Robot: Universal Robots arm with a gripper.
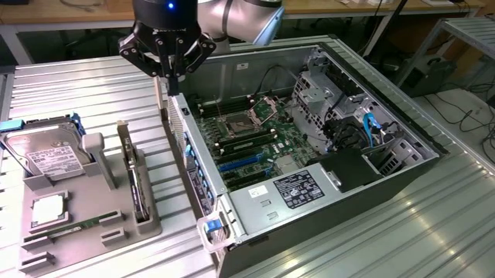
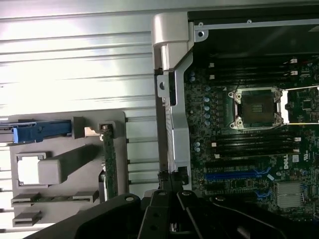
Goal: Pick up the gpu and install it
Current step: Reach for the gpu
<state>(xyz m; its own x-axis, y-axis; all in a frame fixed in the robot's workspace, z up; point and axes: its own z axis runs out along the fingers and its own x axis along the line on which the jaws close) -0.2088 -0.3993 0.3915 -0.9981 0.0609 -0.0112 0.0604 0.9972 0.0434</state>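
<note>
Pick-up pending: hand (image 1: pixel 173 84), closed and apparently empty, hovers by the case (image 1: pixel 232 69); the racked gpu (image 1: pixel 137 182) calls for opening and edge alignment.

Hidden, cropped or unreadable around the closed black gripper (image 1: pixel 173 81)

Above the gripper, cropped by the frame: silver-grey robot arm (image 1: pixel 243 20). Well away from the fingertips, standing edge-on in the grey moulded holder tray (image 1: pixel 89 202): thin dark-green gpu card (image 1: pixel 140 191), fan face not to be made out, one end covered in the wrist view by the gripper's own black body. Farther out again, clipped at the frame: blue plastic bracket (image 1: pixel 9 125) beside the silver hard drive with white label (image 1: pixel 46 155). Just below the fingertips, open black-and-silver computer case (image 1: pixel 386 92), near corner cropped; print on the white sticker of its silver power supply box (image 1: pixel 298 188) too small to read.
</note>
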